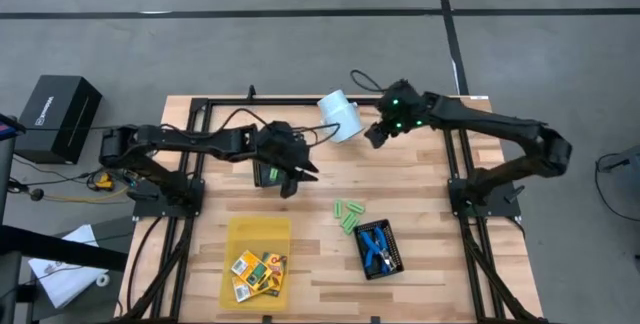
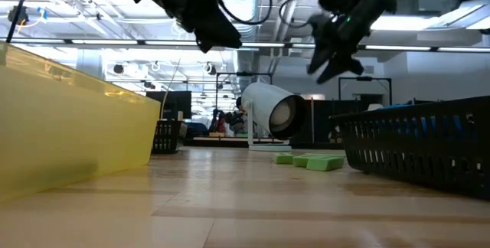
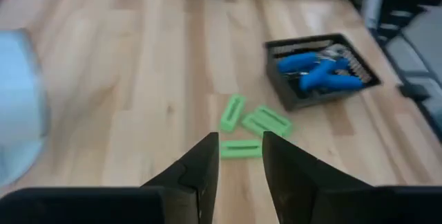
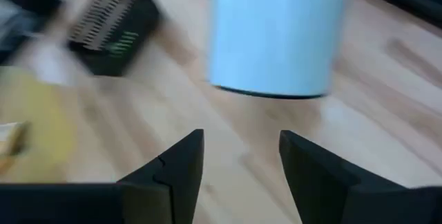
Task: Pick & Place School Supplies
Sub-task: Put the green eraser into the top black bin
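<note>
While both arms hang above the table (image 1: 320,264) with nothing held, the step in hand appears to be the approach to the green pieces (image 1: 349,214); the left gripper (image 3: 239,156) carries its jaws a narrow gap apart, empty, touching nothing, and its wrist view lines that gap up with the nearest green piece; the right gripper (image 4: 239,156) carries its jaws clearly apart, also empty, aimed at the white lamp-like cylinder held up on its stand near the table's far edge, without touching it. To do the step well, descend straight over a single green piece, set the jaws across its short side, and open them enough to clear it before lowering; the pieces lie close together, so a skewed approach could nudge a neighbour. Outward from the jaws: the green pieces lie loose on the bare wood, just beside the black mesh tray (image 1: 380,249) that holds the blue-handled tools (image 1: 375,246); the orange-yellow boxes (image 1: 258,271) lie in the yellow tray (image 1: 258,229) towards the near left; a second black tray (image 1: 265,174) sits under the left arm.
</note>
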`<state>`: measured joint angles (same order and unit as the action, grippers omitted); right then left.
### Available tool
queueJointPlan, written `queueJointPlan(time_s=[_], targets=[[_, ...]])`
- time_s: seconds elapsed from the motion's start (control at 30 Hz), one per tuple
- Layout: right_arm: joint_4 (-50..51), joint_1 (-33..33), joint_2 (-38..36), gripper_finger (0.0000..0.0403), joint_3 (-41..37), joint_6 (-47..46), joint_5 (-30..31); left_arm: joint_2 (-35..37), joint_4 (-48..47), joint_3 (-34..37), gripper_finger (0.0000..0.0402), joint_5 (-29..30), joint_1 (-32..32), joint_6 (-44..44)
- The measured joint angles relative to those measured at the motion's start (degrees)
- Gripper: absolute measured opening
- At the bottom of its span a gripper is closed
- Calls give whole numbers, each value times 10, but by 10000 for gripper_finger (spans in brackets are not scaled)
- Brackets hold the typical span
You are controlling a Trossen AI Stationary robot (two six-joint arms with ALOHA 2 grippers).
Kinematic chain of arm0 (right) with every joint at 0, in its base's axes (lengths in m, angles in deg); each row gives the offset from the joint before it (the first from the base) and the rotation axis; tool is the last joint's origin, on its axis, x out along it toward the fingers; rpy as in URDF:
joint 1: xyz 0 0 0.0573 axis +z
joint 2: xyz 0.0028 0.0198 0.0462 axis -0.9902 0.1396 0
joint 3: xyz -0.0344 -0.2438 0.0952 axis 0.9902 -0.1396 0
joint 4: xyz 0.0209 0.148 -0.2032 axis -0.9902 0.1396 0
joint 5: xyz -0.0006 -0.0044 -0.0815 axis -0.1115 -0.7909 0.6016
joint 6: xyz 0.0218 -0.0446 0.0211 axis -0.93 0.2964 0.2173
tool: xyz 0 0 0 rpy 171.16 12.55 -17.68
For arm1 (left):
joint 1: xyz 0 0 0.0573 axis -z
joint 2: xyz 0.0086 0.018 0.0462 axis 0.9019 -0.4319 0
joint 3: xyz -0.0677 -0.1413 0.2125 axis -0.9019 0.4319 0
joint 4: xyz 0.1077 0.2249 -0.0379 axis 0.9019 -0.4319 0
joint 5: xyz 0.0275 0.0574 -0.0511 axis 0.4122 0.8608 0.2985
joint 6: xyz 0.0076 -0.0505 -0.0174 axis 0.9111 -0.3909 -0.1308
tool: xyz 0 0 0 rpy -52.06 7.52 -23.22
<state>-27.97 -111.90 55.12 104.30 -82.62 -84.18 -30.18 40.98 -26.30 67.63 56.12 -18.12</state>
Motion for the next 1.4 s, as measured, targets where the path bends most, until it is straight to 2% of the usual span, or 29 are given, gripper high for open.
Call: queueJointPlan(time_s=[0.2,0.4,0.57,0.7,0.9,1.03,1.27,1.4], targets=[[-4,-39,-48,190,0,8,-16,-112,-27,-93,117,-61,2,84],[-2,-66,-70,190,0,15,-54,-255,-173,-238,122,-71,4,237],[-1,-66,-73,189,1,38,-67,-327,-265,-305,124,-68,6,319],[-5,-67,-68,189,1,65,-67,-363,-279,-325,134,-61,10,333],[-4,-66,-66,188,1,75,-78,-410,-268,-360,152,9,38,384],[-3,-68,-66,189,1,78,-85,-439,-265,-370,159,9,53,377],[-5,-89,-66,182,1,88,-119,-447,-264,-372,155,9,65,363],[-7,-101,-66,178,2,88,-137,-449,-261,-369,149,-22,65,345]])
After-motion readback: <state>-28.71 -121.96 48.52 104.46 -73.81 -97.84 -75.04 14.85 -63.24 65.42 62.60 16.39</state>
